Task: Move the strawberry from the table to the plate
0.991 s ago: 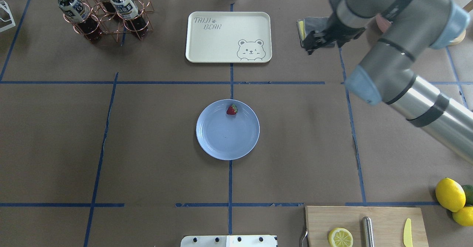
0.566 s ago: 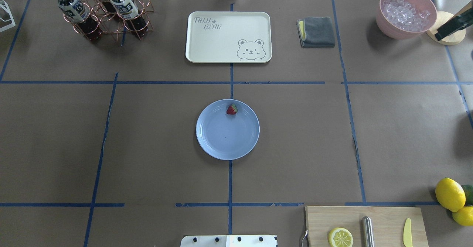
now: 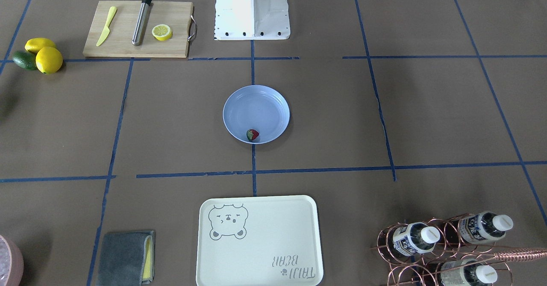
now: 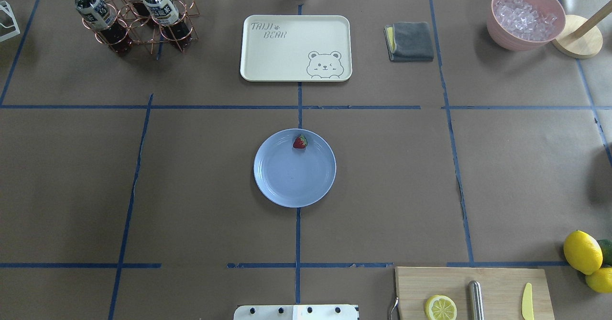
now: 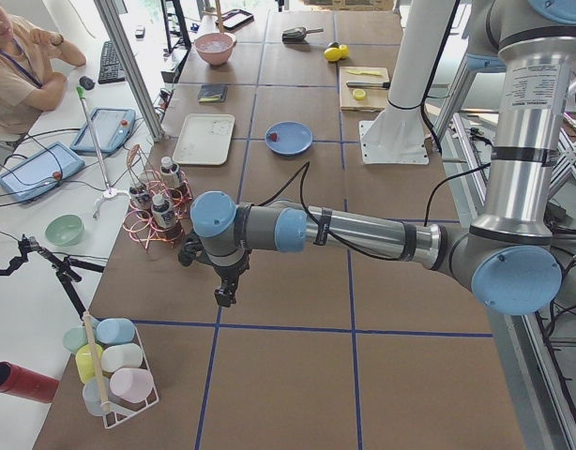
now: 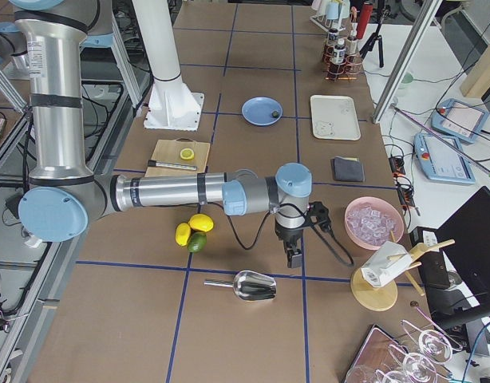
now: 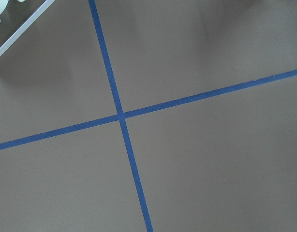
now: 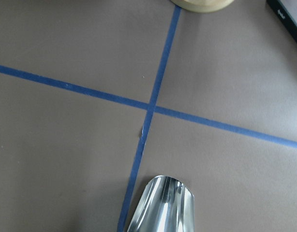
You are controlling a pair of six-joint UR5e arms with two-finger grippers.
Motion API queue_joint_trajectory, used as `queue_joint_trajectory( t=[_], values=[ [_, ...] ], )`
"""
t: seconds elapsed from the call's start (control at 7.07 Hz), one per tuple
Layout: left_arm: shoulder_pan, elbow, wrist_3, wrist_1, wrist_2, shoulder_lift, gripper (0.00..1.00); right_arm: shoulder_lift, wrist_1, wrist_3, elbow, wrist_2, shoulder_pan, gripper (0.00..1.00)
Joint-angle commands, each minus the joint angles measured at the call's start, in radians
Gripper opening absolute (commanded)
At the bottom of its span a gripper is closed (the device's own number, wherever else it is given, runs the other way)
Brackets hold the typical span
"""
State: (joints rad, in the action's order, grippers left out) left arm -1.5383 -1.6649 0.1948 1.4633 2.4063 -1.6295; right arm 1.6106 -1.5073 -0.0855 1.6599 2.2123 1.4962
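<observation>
The strawberry lies inside the light blue plate, against its far rim, at the middle of the table. In the front-facing view the strawberry rests on the plate at the edge away from the robot. Neither gripper appears in the overhead or front-facing view. My left gripper hangs over bare table far off to the left, and I cannot tell its state. My right gripper hangs far off to the right above a metal scoop, state likewise unclear.
A cream bear-print tray, a grey cloth, a pink bowl of ice and a copper bottle rack line the far side. A cutting board with a lemon half and whole lemons sit near right.
The right arm, which stretched over the table's far right a second ago, has swung out of the overhead view to the right. Strawberry and plate have not moved.
</observation>
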Motion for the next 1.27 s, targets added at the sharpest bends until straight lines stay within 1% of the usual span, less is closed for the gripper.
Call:
queue_joint_trajectory(
  t=[0.0, 0.14, 0.71, 1.13],
  values=[
    [0.000, -0.002, 0.000, 0.002, 0.007, 0.000, 1.00, 0.034, 0.001, 0.007, -0.006, 0.082, 0.050, 1.00],
    [0.000, -0.002, 0.000, 0.002, 0.008, 0.000, 1.00, 0.034, 0.002, 0.004, -0.005, 0.086, 0.059, 1.00],
    [0.000, -0.010, 0.000, 0.002, 0.008, 0.000, 1.00, 0.046, 0.073, -0.003, -0.003, 0.079, 0.058, 1.00],
    [0.000, -0.007, 0.000, 0.002, 0.007, 0.002, 1.00, 0.069, 0.073, -0.002, -0.003, 0.084, 0.058, 1.00]
  ],
)
